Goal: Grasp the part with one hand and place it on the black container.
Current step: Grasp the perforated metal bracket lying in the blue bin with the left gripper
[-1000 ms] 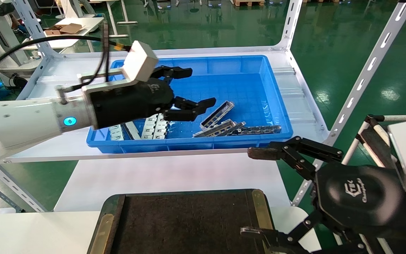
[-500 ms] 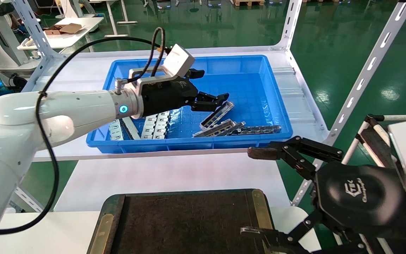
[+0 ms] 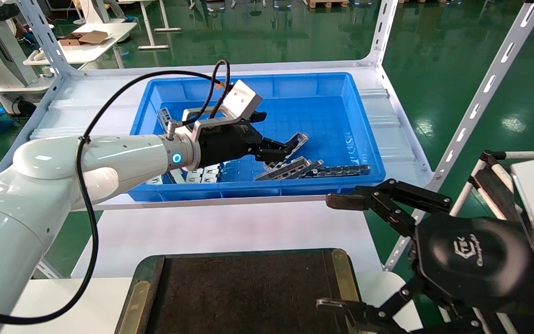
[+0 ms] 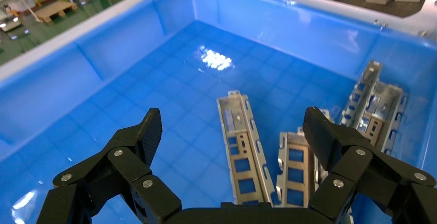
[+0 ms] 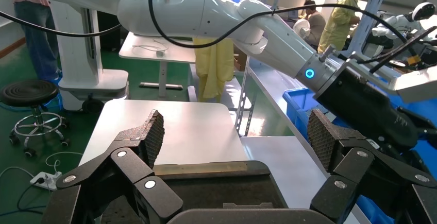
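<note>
The glossy white left arm is reached into the blue plastic bin, and its black left gripper with linked bar fingers is held low over the bin floor with its fingers wide apart and nothing between them. In the left wrist view the part, a slim grey metal channel strip with a ladder-like row of rectangular cutouts, is seen lying flat on the floor directly between the 2 fingertips, its long axis running away from the palm, crosswise to the closing direction. In the head view it is found at about 3 o'clock from the gripper body, and its near end is hidden by the fingers. 2 similar strips and a dark chain-like strip lie just beside it, toward 5 o'clock. The left gripper is judged much the nearer. The wide, shallow black container with brass-coloured edge strips sits at 6 o'clock, cut off by the frame. The black right gripper is parked at its right edge, fingers apart and empty.
</note>
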You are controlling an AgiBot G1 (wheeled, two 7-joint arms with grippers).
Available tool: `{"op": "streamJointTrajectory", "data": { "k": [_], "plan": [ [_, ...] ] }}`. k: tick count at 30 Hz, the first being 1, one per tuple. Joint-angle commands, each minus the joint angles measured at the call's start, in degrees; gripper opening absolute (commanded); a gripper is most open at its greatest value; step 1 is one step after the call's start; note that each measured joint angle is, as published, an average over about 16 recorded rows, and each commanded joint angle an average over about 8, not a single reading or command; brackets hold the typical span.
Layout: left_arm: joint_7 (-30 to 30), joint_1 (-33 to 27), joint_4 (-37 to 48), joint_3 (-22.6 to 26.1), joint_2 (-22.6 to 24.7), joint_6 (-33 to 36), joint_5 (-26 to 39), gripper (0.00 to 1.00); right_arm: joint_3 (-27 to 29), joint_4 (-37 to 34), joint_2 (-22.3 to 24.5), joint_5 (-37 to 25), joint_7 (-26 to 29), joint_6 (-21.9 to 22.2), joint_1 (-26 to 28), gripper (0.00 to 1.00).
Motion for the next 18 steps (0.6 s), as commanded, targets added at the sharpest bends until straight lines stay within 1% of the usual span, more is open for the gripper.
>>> {"op": "streamJointTrajectory", "data": {
  "k": [1,7,8,9,10,11,15,16,17,18],
  "plan": [
    [-1.21,0.46,-0.76,1.62,0.02,-1.09,-0.57,1.0,0.0,0.0,0.0,0.0,0.0,0.0,0.0,1.0],
    [-4.61,1.35,-2.43,6.49,-0.03,-4.73,-2.44,1.0,-0.02,0.0,0.01,0.01,-0.01,0.01,0.0,0.99],
    [-5.12,1.48,-2.66,7.22,-0.04,-5.33,-2.81,1.0,-0.02,0.0,0.01,0.01,-0.01,0.01,0.0,0.95],
    [-5.58,1.59,-2.88,7.9,-0.06,-5.9,-3.19,1.0,-0.02,0.0,0.01,0.01,-0.01,0.01,0.0,0.87],
    [-5.99,1.7,-3.08,8.57,-0.07,-6.49,-3.59,1.0,-0.02,0.0,0.01,0.02,-0.01,0.01,0.01,0.74],
    [-6.34,1.8,-3.26,9.22,-0.09,-7.11,-3.98,0.93,-0.03,0.0,0.01,0.02,-0.01,0.01,0.01,0.62],
    [-7.3,2.17,-3.89,11.41,-0.14,-9.48,-5.7,0.43,-0.03,0.0,0.01,0.02,-0.02,0.01,0.01,0.13],
    [-7.43,2.24,-4.0,11.93,-0.16,-9.99,-6.12,0.3,-0.04,0.0,0.01,0.02,-0.02,0.02,0.01,0.04],
    [-7.55,2.3,-4.08,12.44,-0.18,-10.46,-6.53,0.18,-0.04,0.0,0.02,0.03,-0.02,0.02,0.01,0.0],
    [-7.66,2.35,-4.13,12.91,-0.19,-10.86,-6.94,0.05,-0.04,0.0,0.02,0.03,-0.02,0.02,0.01,0.0]
  ]
}}
